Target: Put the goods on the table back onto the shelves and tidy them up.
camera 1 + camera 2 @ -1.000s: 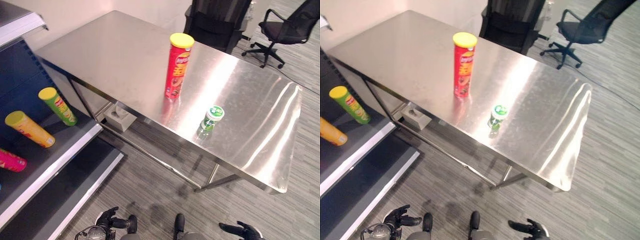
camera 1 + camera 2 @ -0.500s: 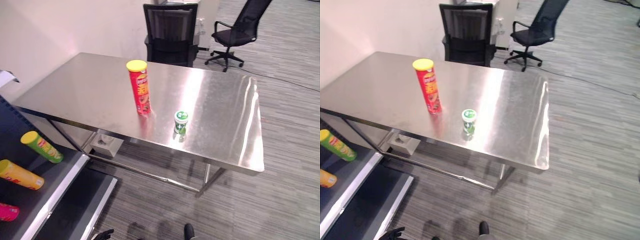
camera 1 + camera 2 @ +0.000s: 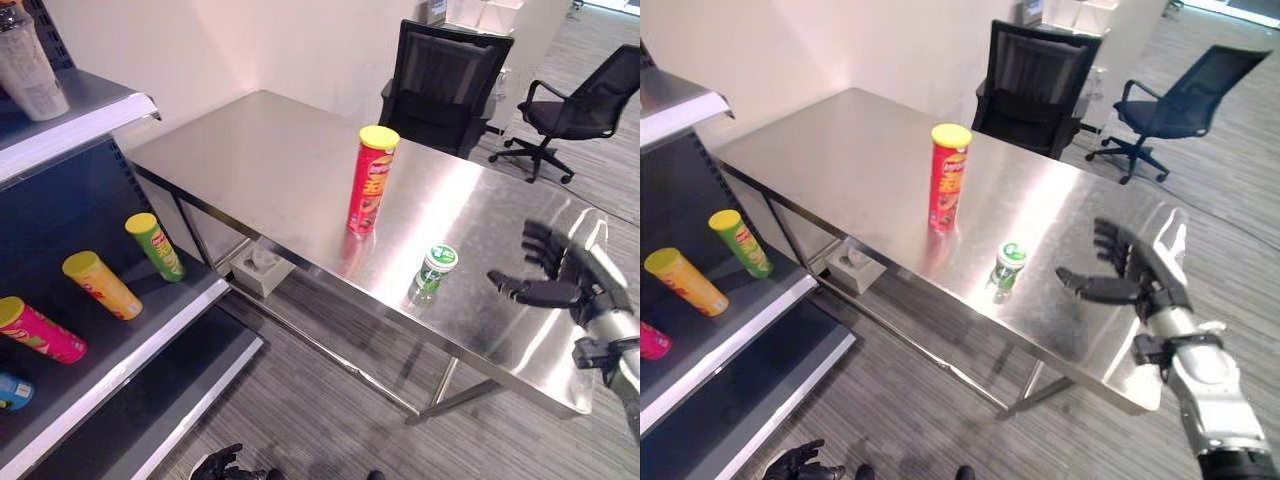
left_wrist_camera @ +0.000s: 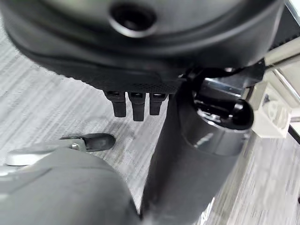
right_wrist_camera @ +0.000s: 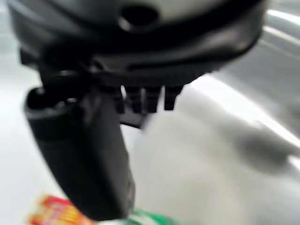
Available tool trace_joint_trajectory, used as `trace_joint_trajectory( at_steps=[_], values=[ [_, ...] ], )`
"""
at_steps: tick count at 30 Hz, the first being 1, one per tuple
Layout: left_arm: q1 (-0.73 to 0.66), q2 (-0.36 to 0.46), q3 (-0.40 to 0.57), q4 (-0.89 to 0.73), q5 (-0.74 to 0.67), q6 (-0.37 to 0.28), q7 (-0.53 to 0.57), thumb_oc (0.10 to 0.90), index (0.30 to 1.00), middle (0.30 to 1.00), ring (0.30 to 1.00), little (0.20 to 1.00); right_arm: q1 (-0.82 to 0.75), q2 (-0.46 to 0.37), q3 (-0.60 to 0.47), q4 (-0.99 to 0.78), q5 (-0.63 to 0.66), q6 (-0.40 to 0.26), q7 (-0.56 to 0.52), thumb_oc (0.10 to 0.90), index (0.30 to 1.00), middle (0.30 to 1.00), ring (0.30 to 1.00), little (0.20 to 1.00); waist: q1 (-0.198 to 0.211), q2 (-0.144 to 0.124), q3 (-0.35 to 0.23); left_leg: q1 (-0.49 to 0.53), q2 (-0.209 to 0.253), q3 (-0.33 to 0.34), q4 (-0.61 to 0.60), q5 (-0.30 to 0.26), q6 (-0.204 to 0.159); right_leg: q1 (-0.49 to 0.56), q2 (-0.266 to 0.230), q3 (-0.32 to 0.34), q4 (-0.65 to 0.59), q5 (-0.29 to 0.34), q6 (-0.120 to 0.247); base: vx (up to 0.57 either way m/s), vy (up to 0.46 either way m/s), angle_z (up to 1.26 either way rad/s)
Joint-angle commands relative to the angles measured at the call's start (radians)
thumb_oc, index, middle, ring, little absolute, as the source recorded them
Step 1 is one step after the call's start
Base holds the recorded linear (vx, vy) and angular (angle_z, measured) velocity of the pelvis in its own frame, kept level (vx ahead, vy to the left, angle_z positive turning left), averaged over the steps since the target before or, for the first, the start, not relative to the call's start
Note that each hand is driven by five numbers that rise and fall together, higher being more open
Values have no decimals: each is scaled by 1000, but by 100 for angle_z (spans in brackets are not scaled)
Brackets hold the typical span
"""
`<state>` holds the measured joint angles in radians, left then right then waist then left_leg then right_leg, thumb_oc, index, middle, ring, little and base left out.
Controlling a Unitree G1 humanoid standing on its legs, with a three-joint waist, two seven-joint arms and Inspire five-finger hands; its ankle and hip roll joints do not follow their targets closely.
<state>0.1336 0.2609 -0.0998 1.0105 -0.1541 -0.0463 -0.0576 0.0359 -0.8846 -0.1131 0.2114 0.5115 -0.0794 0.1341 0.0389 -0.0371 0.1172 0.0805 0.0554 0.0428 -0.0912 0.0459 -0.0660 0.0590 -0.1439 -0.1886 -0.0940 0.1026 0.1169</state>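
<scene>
Overhead, the right robot hand (image 3: 1137, 278) hovers spread and empty beside the green-lidded cup (image 3: 1009, 264).

right hand (image 3: 1140, 275) raised, fingers spread, left hand (image 3: 800, 463) low

Grey floor (image 3: 940, 420), black chairs (image 3: 1035, 70)

Silver-grey forearm (image 3: 1208, 385), dark right hand (image 3: 1145, 275) with black fingers (image 3: 1110, 240).
</scene>
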Motion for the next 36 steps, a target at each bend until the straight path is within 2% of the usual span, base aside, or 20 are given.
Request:
trace_joint_trajectory(
  at_steps=[1,12,23,31,36],
  values=[
    [-42,46,-9,54,24,-25,-10,800,900,900,900,900,-88,-51,-108,-64,-13,-80,-6,800,900,900,900,900,0,-21,11,19,35,30,4,-74,-28,48,-69,-20,10,-37,88,31,-22,3],
    [-30,45,12,44,26,-30,-8,800,900,900,900,900,-69,3,-113,-76,-37,-75,-1,800,900,900,900,900,20,-17,10,0,33,-1,4,-64,-37,63,-76,-64,8,-45,86,15,-23,12],
    [-21,41,14,44,17,-30,-1,800,900,900,900,900,-134,54,-50,-62,-59,-80,-14,800,900,900,900,900,52,-14,6,-9,29,-18,4,-62,-39,76,-81,-91,7,-48,87,3,-2,4],
    [-19,47,24,54,21,-33,3,800,900,900,900,900,-155,27,-5,-83,-79,-72,13,800,900,900,900,900,70,-23,3,-25,23,-40,4,-57,-41,81,-90,-119,9,-50,89,1,0,13],
    [-12,46,25,63,38,-32,9,800,900,900,900,900,-160,32,9,-56,-152,-71,-11,800,900,900,900,900,84,-26,1,-27,19,-50,4,-57,-40,87,-94,-136,8,-50,91,2,0,10]
  ],
)
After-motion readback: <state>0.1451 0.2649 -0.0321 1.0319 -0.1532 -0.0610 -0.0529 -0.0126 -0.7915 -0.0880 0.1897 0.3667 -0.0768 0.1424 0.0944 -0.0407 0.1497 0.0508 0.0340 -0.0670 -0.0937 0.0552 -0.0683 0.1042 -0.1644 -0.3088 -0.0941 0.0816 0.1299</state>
